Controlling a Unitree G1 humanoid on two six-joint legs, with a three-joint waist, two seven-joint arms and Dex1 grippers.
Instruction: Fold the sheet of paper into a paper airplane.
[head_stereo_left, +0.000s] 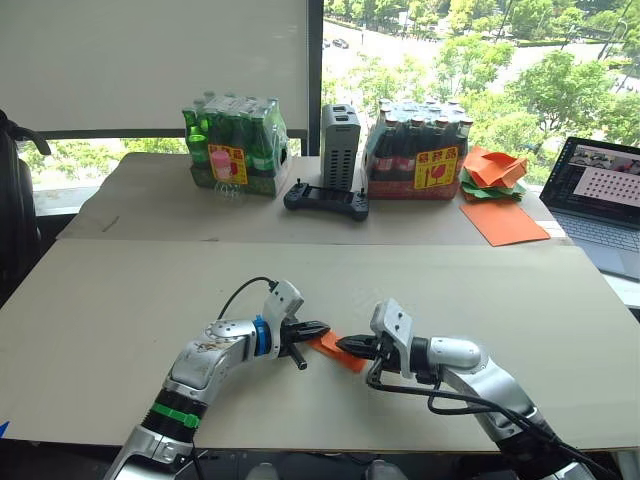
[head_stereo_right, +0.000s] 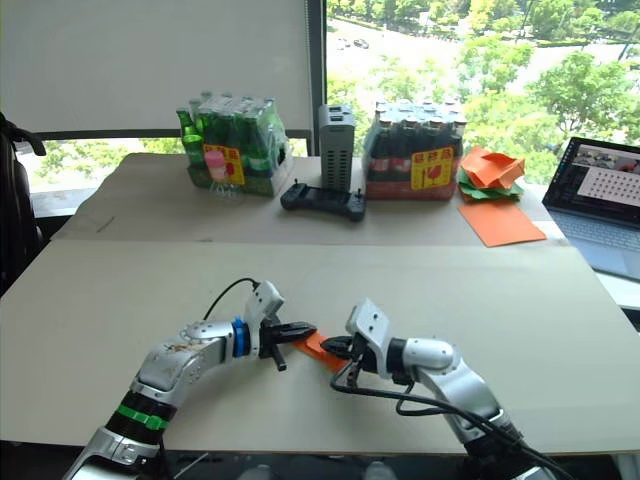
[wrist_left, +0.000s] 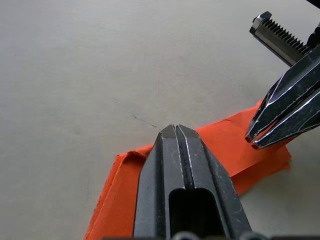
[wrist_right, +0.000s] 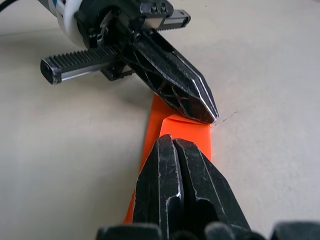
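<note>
Nearest in the head views: left gripper (head_stereo_left: 318, 328) and right gripper (head_stereo_left: 345, 344), tips pointing at each other over the near table (head_stereo_left: 120, 300), both arms bent inward and low. Between them, the sheet of paper (head_stereo_left: 338, 351), folded small and flat on the table, largely hidden by the fingers. Farther back: green bottle pack (head_stereo_left: 235, 146) and dark bottle pack (head_stereo_left: 418, 150), each with a yellow-and-red label too small to read; black controller (head_stereo_left: 326, 199); grey box (head_stereo_left: 340, 146); heap of crumpled papers (head_stereo_left: 493, 172); smooth orange sheet (head_stereo_left: 503, 221); laptop (head_stereo_left: 606, 200), cut off by the frame. Left wrist view: own fingers (wrist_left: 172, 170) pressed together, covering the paper's middle, tips on its far edge. Right wrist view: own fingers (wrist_right: 175, 175) likewise clenched, resting on the paper, pinching nothing visible; left gripper's closed tip touching the folded end.
</note>
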